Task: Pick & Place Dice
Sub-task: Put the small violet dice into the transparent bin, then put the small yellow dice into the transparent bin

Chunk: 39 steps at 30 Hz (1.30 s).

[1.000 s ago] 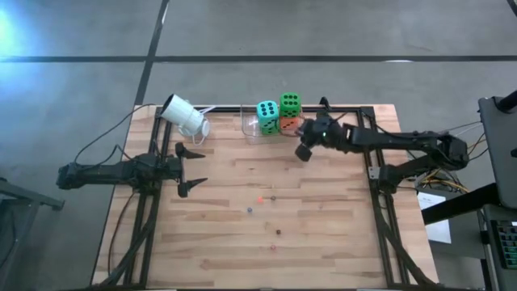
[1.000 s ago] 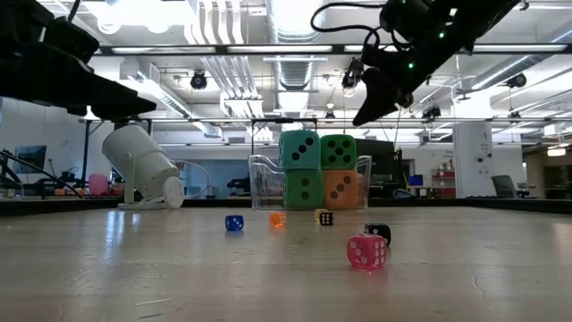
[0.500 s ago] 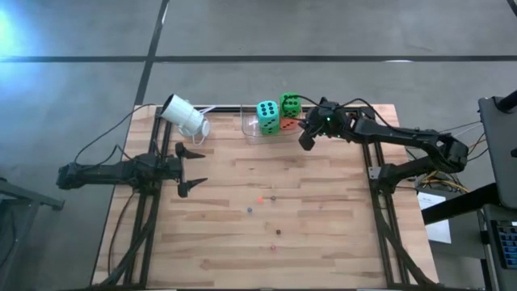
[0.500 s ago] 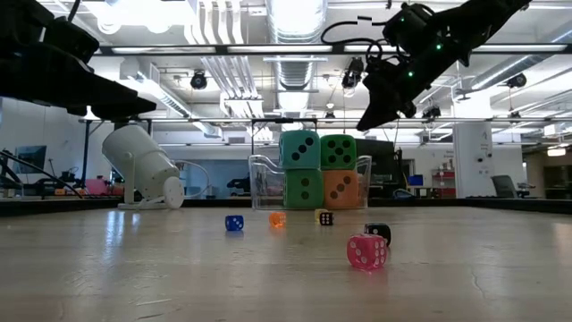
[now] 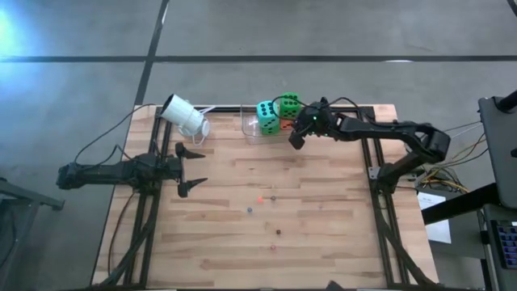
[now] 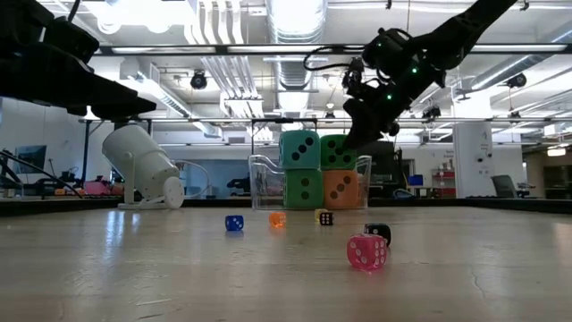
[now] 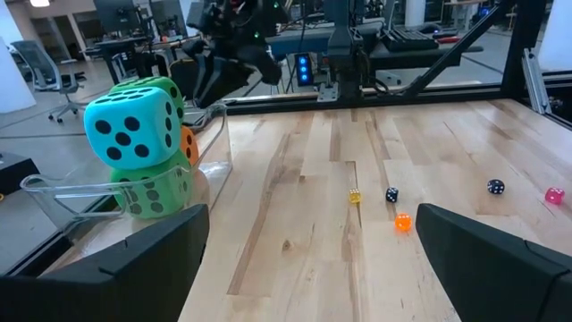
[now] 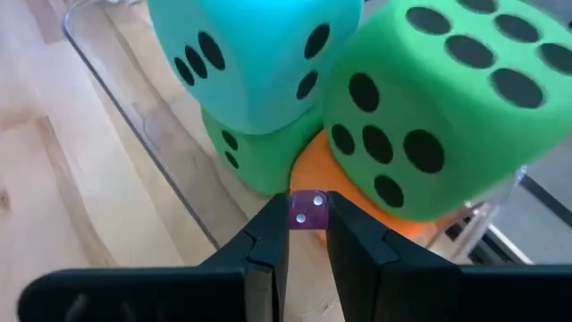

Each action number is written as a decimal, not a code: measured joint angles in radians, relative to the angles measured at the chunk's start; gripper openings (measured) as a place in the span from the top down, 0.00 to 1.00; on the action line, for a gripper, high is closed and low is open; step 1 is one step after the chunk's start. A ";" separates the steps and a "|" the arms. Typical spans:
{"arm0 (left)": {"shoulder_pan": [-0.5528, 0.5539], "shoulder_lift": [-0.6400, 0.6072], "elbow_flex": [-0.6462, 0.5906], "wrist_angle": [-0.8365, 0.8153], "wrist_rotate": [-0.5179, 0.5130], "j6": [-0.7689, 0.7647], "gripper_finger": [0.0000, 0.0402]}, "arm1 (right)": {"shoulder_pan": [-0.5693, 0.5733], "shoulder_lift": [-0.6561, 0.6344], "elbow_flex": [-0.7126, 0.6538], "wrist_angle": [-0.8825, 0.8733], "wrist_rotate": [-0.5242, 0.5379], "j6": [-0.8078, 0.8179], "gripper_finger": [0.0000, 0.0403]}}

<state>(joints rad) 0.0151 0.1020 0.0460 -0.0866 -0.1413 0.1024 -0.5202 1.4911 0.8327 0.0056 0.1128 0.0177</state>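
Four large soft dice are sitting stacked in a clear container (image 5: 252,123) at the far edge of the wooden table (image 5: 323,234): a teal die (image 5: 267,115) and a green die (image 5: 289,103) on top, a second green die (image 6: 304,188) and an orange die (image 6: 340,189) beneath. A white cylindrical device is standing tilted near the far left corner. The left gripper (image 5: 192,168) is waiting at the table's left edge, fingers spread wide. The right gripper (image 5: 296,139) is hovering just beside the stack, pinching a tiny purple die (image 8: 308,211) between narrow fingers. Tiny dice are lying scattered mid-table: pink (image 6: 366,251), black (image 6: 377,233), blue (image 6: 234,223), orange (image 6: 277,219).
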 joint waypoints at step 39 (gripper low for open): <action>0.000 0.000 0.000 0.000 0.000 0.000 0.00 | 0.000 0.035 0.031 -0.034 -0.061 0.061 0.48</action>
<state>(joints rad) 0.0151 0.1020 0.0460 -0.0868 -0.1413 0.1024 -0.5201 1.5261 0.8635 -0.0284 0.0516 0.0784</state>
